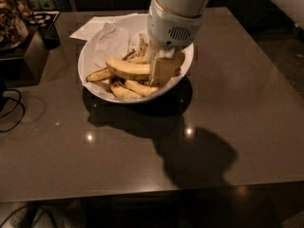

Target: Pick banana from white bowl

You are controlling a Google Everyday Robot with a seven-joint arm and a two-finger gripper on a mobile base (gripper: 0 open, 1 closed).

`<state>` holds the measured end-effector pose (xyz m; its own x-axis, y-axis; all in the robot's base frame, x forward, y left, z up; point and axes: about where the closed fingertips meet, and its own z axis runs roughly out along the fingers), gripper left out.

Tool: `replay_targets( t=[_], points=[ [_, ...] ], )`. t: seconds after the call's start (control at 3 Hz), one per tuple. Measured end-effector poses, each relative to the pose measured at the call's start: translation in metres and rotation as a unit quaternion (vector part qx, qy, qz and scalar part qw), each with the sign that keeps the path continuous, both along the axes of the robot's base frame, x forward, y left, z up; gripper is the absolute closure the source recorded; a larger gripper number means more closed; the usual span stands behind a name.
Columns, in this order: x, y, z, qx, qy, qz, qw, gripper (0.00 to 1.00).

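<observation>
above the right half of the white bowl (85, 56), the gripper (160, 69) sits at the right end of the banana (127, 69), which is crosswise over the smaller pieces (135, 88); whether it is clenched on the fruit or released cannot be told. to do the pick well, i judge the hold should be snug on that plump end without bruising it. the lift should go straight up out of the bowl, slowly, leaving the pieces and the crumpled paper (111, 42) inside.
</observation>
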<state>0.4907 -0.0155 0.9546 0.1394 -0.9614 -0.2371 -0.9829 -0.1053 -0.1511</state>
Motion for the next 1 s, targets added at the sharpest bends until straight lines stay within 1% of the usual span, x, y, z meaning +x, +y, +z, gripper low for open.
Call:
replay_targets(
  t=[0.33,0.67,1.0],
  points=[
    [-0.023,-0.005,0.018,0.006,-0.012,-0.007,0.9999,1.00],
    [-0.067,-0.008,0.040,0.004,-0.016,-0.021,0.9996,1.00],
    [-0.066,-0.005,0.043,0.008,-0.022,-0.020,0.9995,1.00]
  ],
)
